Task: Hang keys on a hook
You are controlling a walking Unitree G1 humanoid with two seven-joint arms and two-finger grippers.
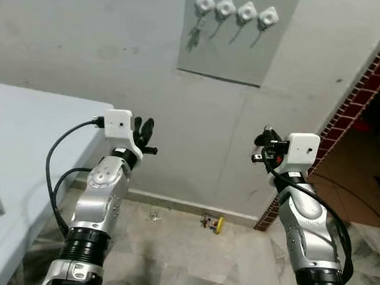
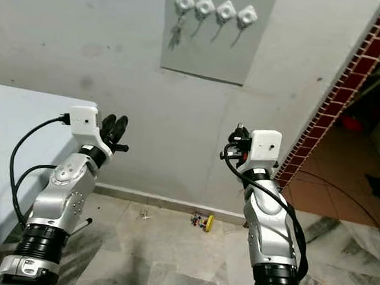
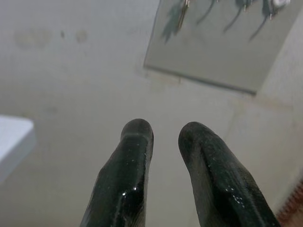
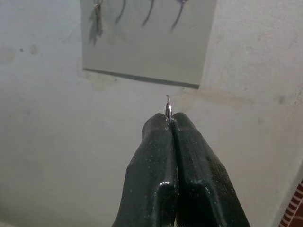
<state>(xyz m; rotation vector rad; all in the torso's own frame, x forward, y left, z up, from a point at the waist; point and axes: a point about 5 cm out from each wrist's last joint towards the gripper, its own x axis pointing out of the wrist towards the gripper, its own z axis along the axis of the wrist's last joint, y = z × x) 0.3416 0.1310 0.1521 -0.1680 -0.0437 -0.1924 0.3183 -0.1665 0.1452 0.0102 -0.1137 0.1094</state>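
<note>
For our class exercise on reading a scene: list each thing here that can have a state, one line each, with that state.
Left gripper: jaws open, holding nothing, raised toward the wall.
Right gripper: jaws shut on a key ring.
Leftmost hook: keys already hang from it.
Other three hooks: free.
Small items on the floor: lying by the wall.

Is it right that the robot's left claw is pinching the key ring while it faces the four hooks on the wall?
No. The right claw pinches the key ring, as the right wrist view shows. The left claw is open. The four hooks are on the wall.
</note>
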